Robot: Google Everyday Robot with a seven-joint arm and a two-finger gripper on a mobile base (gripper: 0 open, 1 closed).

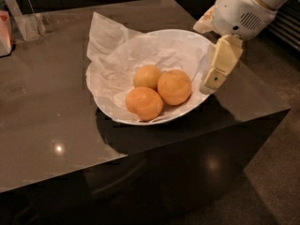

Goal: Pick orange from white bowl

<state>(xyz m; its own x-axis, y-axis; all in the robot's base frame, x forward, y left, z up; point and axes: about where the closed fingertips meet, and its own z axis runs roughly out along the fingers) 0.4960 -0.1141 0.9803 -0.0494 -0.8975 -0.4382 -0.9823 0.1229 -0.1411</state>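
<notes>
orange (174,87) in bowl (173,32), gripper (204,57) alongside
orange is nested beside two other fruits (144,103); gripper is held spread at right rim

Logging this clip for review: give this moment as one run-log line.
stage: pre-grasp | gripper: beside white bowl, image-right rim | orange: in bowl, ungrasped

Three fruits (174,87), one white bowl (190,108), gripper (209,55) beside it

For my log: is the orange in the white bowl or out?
In: the orange rests inside the white bowl with two other fruits; the claw hangs beside the bowl's rim.
</notes>
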